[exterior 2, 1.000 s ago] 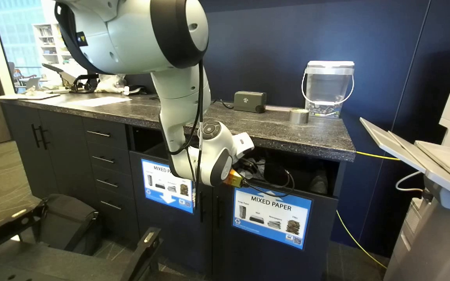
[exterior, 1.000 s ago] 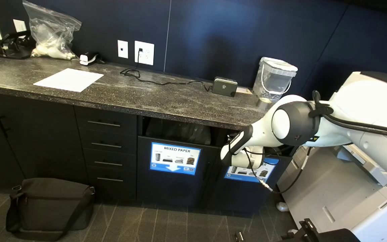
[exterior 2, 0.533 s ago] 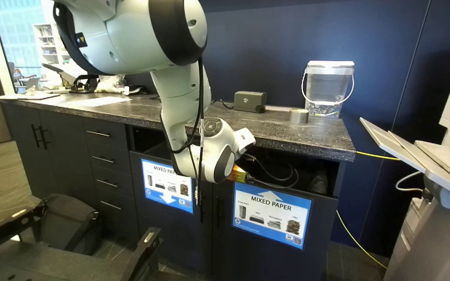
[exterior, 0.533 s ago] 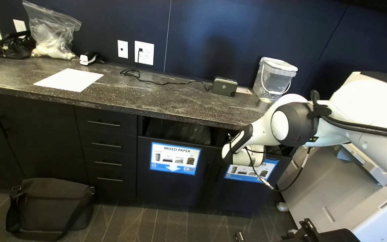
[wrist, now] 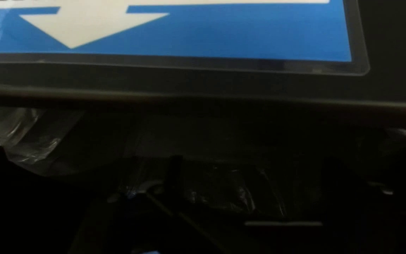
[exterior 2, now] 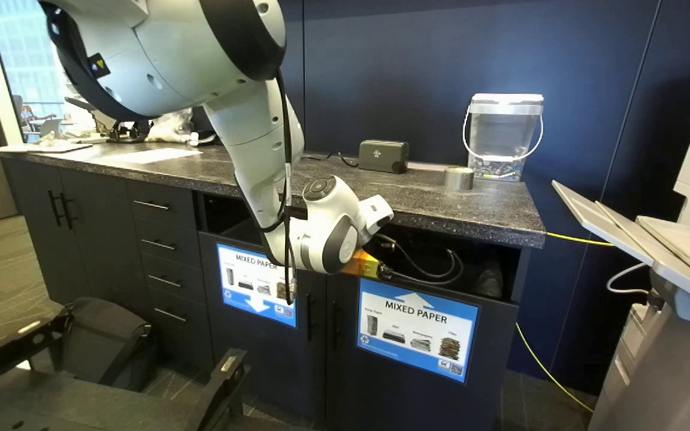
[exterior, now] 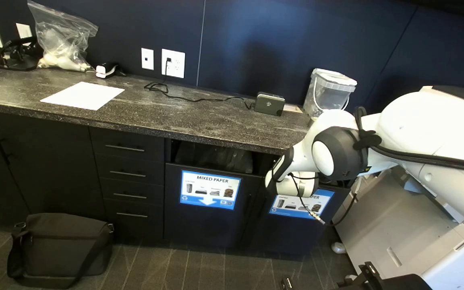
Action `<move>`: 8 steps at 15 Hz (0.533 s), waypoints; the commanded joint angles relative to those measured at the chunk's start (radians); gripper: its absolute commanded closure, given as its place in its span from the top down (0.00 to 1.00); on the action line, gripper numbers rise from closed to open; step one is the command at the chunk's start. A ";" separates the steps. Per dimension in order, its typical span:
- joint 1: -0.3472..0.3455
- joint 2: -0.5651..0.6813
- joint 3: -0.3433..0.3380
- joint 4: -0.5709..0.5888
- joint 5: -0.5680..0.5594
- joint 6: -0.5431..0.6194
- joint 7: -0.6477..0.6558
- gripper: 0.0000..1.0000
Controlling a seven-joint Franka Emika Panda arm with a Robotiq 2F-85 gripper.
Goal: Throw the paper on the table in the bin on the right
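A Panda arm [exterior 2: 249,120] bends down in front of the mottled stone countertop [exterior 2: 441,206], its gripper [wrist: 270,197] at the dark opening of the right-hand mixed-paper bin [exterior 2: 408,392]. The jaws are parted, not gripping; the crumpled paper is out of sight. Likely just after the drop; next, back out.

In an exterior view we look down on bench [exterior: 199,117]; in an exterior view we face bin [exterior 2: 411,389], lower. Both share these. Wrist view: inverted, close on bin label [wrist: 189,33].
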 commanded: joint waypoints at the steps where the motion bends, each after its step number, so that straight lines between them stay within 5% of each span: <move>1: 0.003 -0.051 -0.012 -0.022 -0.033 -0.147 -0.030 1.00; 8: -0.070 -0.213 0.063 -0.179 -0.247 -0.247 -0.012 1.00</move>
